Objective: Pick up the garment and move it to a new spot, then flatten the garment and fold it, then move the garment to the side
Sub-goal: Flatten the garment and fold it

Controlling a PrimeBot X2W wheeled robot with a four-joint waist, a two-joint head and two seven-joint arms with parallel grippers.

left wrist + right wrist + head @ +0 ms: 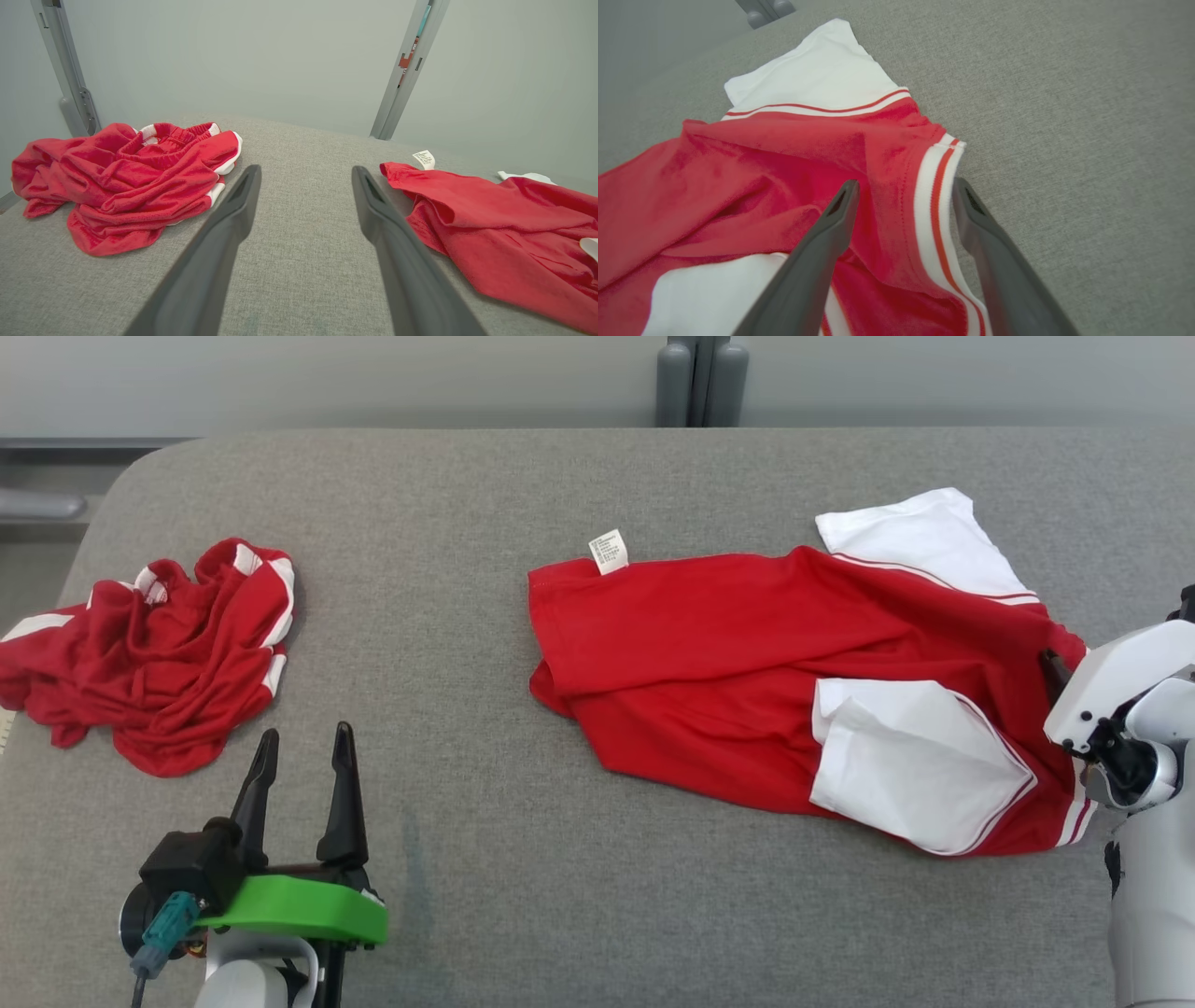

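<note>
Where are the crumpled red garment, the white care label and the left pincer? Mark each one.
Crumpled red garment (159, 653), head view, middle of the heap.
White care label (609, 552), head view, centre of the tag.
Left pincer (306, 732), head view, midway between its open fingertips.

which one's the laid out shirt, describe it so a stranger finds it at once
Start at the grey padded table; two red garments lie on it. Look to its right half: the red shirt lies spread there, with two white sleeves and a white tag at its left end. The other red garment, on the left, is a crumpled heap, while this one lies mostly flat.
</note>
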